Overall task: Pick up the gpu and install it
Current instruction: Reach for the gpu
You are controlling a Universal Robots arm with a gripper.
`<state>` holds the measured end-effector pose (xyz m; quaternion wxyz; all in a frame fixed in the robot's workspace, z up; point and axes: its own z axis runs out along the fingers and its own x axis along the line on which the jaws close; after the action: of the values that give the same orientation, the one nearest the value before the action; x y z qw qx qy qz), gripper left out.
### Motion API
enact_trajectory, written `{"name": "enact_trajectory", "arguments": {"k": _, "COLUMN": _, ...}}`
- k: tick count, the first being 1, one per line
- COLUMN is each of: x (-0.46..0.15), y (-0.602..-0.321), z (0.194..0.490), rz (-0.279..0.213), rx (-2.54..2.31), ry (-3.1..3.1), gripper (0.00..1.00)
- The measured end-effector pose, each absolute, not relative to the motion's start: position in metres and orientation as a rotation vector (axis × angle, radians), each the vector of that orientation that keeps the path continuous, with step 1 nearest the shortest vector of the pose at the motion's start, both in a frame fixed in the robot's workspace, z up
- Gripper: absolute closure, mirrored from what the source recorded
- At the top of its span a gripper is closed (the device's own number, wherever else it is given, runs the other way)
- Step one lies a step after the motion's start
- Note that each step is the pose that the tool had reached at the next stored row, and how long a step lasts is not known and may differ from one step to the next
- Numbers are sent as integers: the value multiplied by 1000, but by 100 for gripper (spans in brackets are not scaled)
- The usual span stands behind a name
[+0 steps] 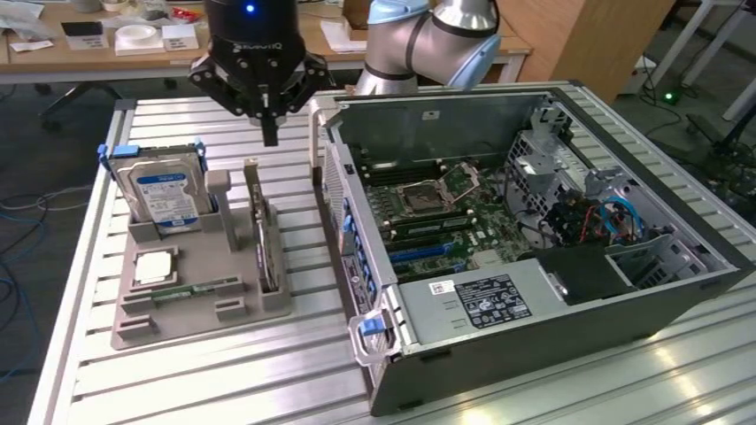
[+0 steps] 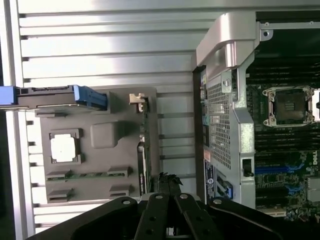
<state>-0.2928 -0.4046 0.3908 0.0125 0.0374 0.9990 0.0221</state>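
Note:
The gpu (image 1: 262, 237) stands on its long edge in a slot of the grey holder (image 1: 219, 257), a thin dark card with a metal bracket at its far end. In the wrist view the gpu (image 2: 142, 152) appears edge-on as a narrow dark strip along the holder (image 2: 107, 135). My gripper (image 1: 269, 133) hangs above the slatted table just to the right of the card, fingers shut together with nothing between them. Its black fingertips (image 2: 169, 181) point down close to the card's line, apart from it.
A hard drive (image 1: 165, 190) with blue rails stands in the holder, and a CPU (image 1: 154, 266) and a memory stick (image 1: 189, 290) lie flat there. The open computer case (image 1: 520, 221) lies at the exterior view's right, motherboard and blue slots (image 1: 420, 252) exposed.

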Motion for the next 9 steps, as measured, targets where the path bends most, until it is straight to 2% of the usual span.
{"name": "enact_trajectory", "arguments": {"k": 9, "x": -317, "y": -406, "z": 390, "rz": 69, "rx": 117, "ry": 3114, "gripper": 90}}
